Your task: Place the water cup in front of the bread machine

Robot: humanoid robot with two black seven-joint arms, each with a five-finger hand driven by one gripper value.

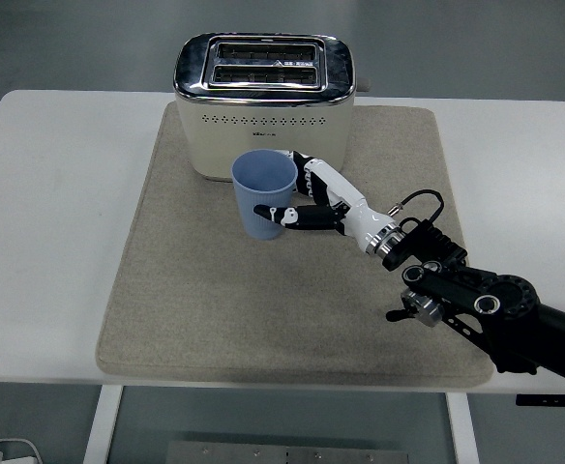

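- Cup (263, 198), blue and upright, was over the mat (215, 309), just in front of the toaster (263, 111); whether it touched down I could not tell.
- Right hand (307, 201) wrapped it from the right, thumb in front, fingers behind, likely to keep it level for placing.
- Mat lay on the tabletop (50, 193).

Cup (263, 197) matt blue plastic; toaster (263, 106) glossy chrome top, smooth cream body; mat (205, 309) rough beige cloth; table (50, 242) smooth white.
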